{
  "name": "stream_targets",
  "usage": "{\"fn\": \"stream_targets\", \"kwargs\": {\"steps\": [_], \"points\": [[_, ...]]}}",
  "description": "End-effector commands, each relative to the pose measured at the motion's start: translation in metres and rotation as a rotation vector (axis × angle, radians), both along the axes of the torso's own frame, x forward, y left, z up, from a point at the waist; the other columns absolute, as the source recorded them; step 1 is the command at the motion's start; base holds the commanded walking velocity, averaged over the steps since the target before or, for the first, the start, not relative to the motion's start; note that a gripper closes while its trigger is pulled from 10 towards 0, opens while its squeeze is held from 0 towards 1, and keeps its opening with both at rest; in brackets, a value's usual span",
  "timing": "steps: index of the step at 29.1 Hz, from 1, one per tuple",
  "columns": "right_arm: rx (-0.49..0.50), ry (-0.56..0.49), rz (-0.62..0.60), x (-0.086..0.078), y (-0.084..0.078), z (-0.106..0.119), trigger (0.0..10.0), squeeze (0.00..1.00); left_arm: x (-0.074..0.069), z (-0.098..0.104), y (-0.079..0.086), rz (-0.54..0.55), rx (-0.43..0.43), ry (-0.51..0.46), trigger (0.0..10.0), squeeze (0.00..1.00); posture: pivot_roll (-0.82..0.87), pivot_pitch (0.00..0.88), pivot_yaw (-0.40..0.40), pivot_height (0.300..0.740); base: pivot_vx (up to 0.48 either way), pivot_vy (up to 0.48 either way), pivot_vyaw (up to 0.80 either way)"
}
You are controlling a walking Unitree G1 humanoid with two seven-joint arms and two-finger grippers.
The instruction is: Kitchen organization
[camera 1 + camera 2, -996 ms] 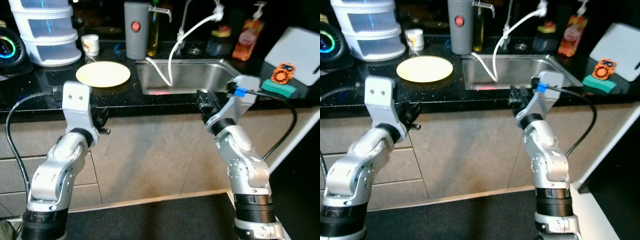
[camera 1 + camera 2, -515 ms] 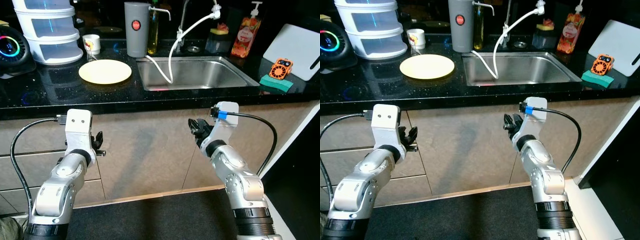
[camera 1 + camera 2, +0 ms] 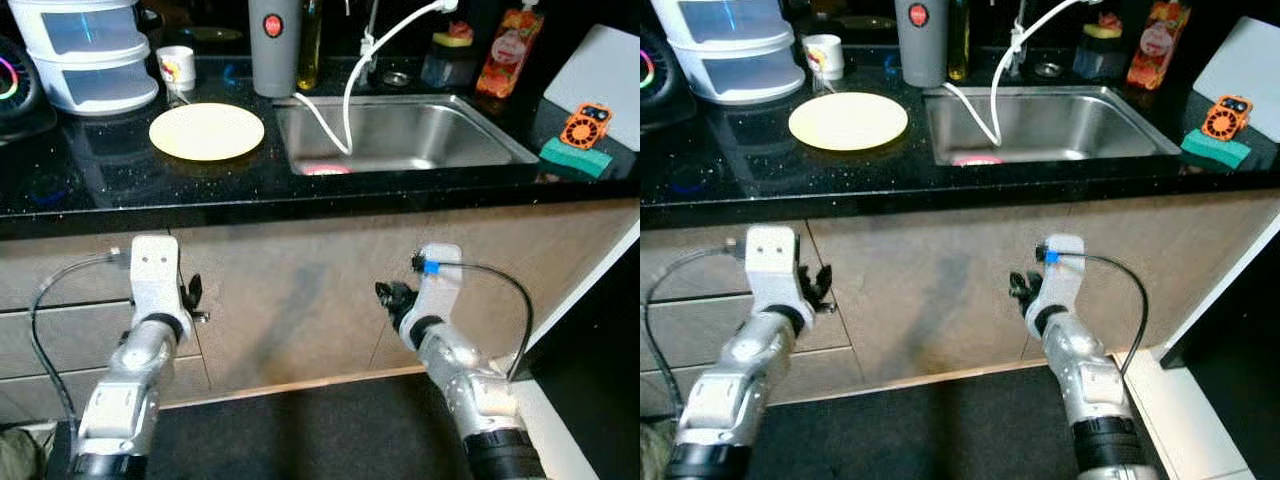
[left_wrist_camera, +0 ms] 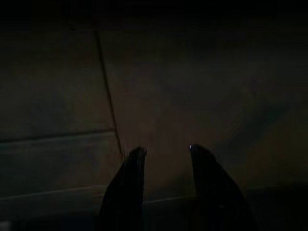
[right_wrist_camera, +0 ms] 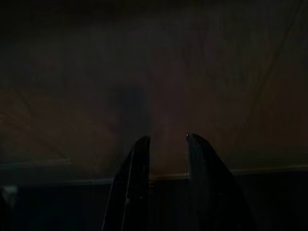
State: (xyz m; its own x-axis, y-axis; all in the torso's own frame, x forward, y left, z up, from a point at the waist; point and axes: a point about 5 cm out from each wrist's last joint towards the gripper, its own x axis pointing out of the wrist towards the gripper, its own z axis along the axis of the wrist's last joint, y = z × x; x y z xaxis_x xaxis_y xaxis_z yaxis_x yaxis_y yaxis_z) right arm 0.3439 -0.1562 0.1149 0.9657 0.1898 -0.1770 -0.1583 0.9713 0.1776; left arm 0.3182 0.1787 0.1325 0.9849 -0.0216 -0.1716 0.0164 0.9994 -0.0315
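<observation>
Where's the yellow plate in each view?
Left eye view: yellow plate on the black counter, upper left, left of the sink.
Right eye view: same spot, left of sink.
Left wrist view: dark cabinet front.
Right wrist view: dark cabinet front.
Shared landmark: the sink.

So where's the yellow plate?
The yellow plate lies on the black counter, left of the sink, near the small white cup.
</observation>
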Motion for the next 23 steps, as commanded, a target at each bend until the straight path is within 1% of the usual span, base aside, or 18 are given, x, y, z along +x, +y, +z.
{"fn": "stream_targets", "kwargs": {"steps": [1,2,3,4,5,6,7,8,10,11,14,15,19,21,23], "points": [[-0.033,0.044,-0.014,-0.005,-0.006,-0.017,10.0,0.0,-0.004,-0.019,-0.005,-0.025,-0.009,0.052,10.0,0.0,-0.02,0.112,-0.028,0.74,0.0,0.0,0.0],[-0.037,0.119,-0.049,-0.01,-0.013,-0.039,10.0,0.0,-0.008,-0.041,-0.007,-0.062,0.041,0.107,10.0,0.0,-0.03,0.115,-0.012,0.74,0.0,0.0,0.0],[-0.028,0.157,-0.067,-0.014,-0.016,-0.049,10.0,0.0,-0.01,-0.051,-0.008,-0.077,0.075,0.135,10.0,0.0,-0.03,0.115,-0.012,0.74,0.0,0.0,0.0],[-0.014,0.211,-0.095,-0.021,-0.02,-0.063,10.0,0.0,-0.013,-0.059,-0.007,-0.079,0.102,0.167,10.0,0.0,-0.01,0.12,0.003,0.74,0.0,0.0,0.0],[-0.013,0.229,-0.105,-0.024,-0.021,-0.068,10.0,0.0,-0.013,-0.06,-0.007,-0.073,0.096,0.173,10.0,0.0,-0.01,0.12,0.003,0.74,0.0,0.0,0.0],[-0.003,0.242,-0.118,-0.028,-0.022,-0.074,10.0,0.0,-0.014,-0.062,-0.006,-0.071,0.095,0.184,10.0,0.0,0.02,0.121,0.038,0.74,0.0,0.0,0.0],[0.003,0.239,-0.121,-0.028,-0.022,-0.075,10.0,0.0,-0.014,-0.064,-0.006,-0.075,0.098,0.188,10.0,0.0,0.02,0.121,0.038,0.74,0.0,0.0,0.0],[0.023,0.243,-0.132,-0.03,-0.022,-0.077,10.0,0.0,-0.015,-0.067,-0.005,-0.083,0.12,0.198,10.0,0.0,0.04,0.112,0.061,0.74,0.0,0.0,0.0],[0.04,0.249,-0.141,-0.031,-0.022,-0.08,10.0,0.0,-0.015,-0.07,-0.004,-0.091,0.143,0.201,10.0,0.0,0.04,0.112,0.061,0.74,0.0,0.0,0.0],[0.038,0.255,-0.145,-0.033,-0.022,-0.083,10.0,0.0,-0.015,-0.072,-0.004,-0.093,0.131,0.195,10.0,0.0,0.04,0.114,0.085,0.74,0.0,0.0,0.0],[0.034,0.258,-0.146,-0.034,-0.022,-0.085,10.0,0.0,-0.016,-0.072,-0.004,-0.094,0.118,0.189,10.0,0.0,0.04,0.114,0.085,0.74,0.0,0.0,0.0],[0.037,0.273,-0.158,-0.037,-0.022,-0.091,10.0,0.0,-0.018,-0.08,0.0,-0.083,0.101,0.207,10.0,0.0,0.03,0.112,0.108,0.74,0.0,0.0,0.0],[0.03,0.284,-0.157,-0.041,-0.022,-0.097,10.0,0.0,-0.018,-0.086,0.003,-0.064,0.09,0.22,10.0,0.0,0.02,0.116,0.111,0.74,0.0,0.0,0.0],[0.019,0.273,-0.141,-0.041,-0.019,-0.098,10.0,0.0,-0.019,-0.09,0.006,-0.022,0.057,0.217,10.0,0.0,0.01,0.114,0.109,0.74,0.0,0.0,0.0],[0.019,0.269,-0.139,-0.041,-0.018,-0.098,10.0,0.0,-0.019,-0.091,0.007,-0.012,0.046,0.219,10.0,0.0,0.01,0.114,0.109,0.74,0.0,0.0,0.0]]}}
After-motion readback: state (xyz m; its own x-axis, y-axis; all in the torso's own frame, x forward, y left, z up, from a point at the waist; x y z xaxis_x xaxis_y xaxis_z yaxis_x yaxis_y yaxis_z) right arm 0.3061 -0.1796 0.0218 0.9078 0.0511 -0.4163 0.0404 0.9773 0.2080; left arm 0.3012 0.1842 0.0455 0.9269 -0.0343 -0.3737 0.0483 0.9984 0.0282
